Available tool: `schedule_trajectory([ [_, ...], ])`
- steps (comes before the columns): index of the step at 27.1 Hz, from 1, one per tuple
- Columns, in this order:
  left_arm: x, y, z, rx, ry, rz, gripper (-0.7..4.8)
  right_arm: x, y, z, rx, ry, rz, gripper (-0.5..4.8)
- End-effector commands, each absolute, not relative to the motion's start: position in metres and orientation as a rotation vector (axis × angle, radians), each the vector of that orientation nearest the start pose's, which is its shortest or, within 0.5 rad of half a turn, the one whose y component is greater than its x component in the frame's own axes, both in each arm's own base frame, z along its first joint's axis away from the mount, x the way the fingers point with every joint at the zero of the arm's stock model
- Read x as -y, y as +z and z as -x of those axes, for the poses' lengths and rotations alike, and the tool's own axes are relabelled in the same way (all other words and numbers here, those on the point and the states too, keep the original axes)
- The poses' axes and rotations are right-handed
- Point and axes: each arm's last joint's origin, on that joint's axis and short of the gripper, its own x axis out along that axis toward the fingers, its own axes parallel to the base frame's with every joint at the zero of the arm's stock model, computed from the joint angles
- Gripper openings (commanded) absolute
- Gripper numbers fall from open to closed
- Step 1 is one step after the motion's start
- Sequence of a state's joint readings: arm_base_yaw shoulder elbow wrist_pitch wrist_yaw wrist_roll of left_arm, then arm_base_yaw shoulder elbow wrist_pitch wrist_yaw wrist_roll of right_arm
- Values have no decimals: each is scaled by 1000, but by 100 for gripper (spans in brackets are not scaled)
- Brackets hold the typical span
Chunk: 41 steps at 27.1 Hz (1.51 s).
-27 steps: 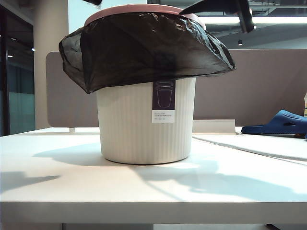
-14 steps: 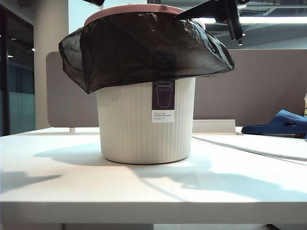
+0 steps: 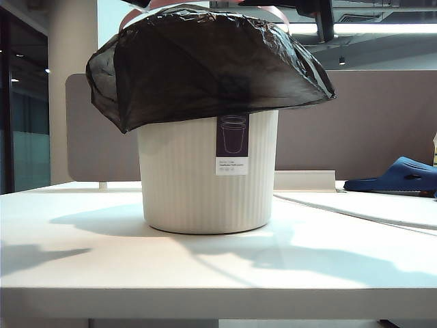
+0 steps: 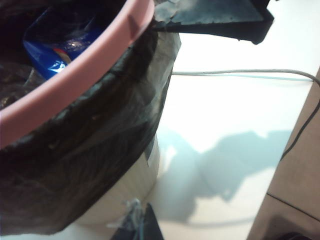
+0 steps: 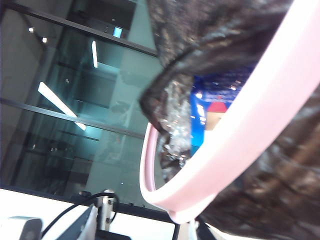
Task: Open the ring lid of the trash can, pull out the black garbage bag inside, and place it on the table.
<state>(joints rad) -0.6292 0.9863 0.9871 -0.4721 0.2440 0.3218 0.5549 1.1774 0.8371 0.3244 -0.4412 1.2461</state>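
The ring lid (image 3: pixel 273 11) stood at the top of the trash can (image 3: pixel 205 178), almost wholly hidden in the exterior view behind the bulged black garbage bag (image 3: pixel 205 61); only pale-pink slivers showed above the bag. The wrist views supplied what that view lacked: the left wrist view showed the lid (image 4: pixel 75 75) as a smooth, thick pink hoop partly lifted off the crinkled, glossy bag film (image 4: pixel 90 150), with a blue packet (image 4: pixel 50 45) inside the can. The right wrist view showed the hoop (image 5: pixel 235 135) with the bag (image 5: pixel 225 30) draped on both sides of it. The can was cream-white, finely ribbed and tapered, bearing a dark purple label (image 3: pixel 232 147), and stood on the white table (image 3: pixel 218 266).

The left gripper (image 4: pixel 150 25) was shut and empty, clear of the bag's edge. The right gripper (image 3: pixel 317 12) was cut off at the top of the exterior view; its finger spread could not be made out. A blue slipper (image 3: pixel 399 175) lay well apart, at the right.
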Motion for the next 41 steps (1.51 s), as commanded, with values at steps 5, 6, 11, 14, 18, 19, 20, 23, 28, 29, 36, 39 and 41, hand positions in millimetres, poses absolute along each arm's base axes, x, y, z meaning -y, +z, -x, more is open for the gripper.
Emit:
schedule_trajectory([
  [5,133,352,-171,-174,-922,-382,-6,-149,329,-218,-548,859,-1156,235],
  [6,134,352,-172,-166,-921,-380,-6,-149,330,-218,-539,859,-1157,235],
  [11,142,345,-182,-184,-943,-379,-6,-150,330,-221,-512,863,-1178,235],
  [14,145,341,-187,-194,-944,-381,-6,-154,327,-227,-512,884,-1198,235],
  [18,146,342,-187,-169,-944,-413,-6,-155,330,-228,-482,918,-1214,235],
  [19,146,342,-188,-157,-944,-424,-6,-155,332,-228,-471,928,-1223,235],
  [20,146,343,-188,-151,-943,-424,-6,-155,332,-228,-467,932,-1227,235],
  [23,147,347,-189,-101,-935,-415,-6,-155,337,-228,-458,948,-1236,235],
  [28,150,350,-194,-35,-926,-432,-6,-156,349,-228,-443,984,-1230,235],
  [29,152,348,-197,-30,-926,-442,-6,-156,352,-228,-440,993,-1228,235],
  [36,156,347,-205,33,-848,-548,-6,-156,352,-227,-452,1010,-1221,235],
  [39,156,349,-207,69,-801,-585,-6,-156,352,-227,-454,1014,-1219,235],
  [41,155,351,-208,86,-766,-607,-6,-156,352,-227,-458,1019,-1217,235],
])
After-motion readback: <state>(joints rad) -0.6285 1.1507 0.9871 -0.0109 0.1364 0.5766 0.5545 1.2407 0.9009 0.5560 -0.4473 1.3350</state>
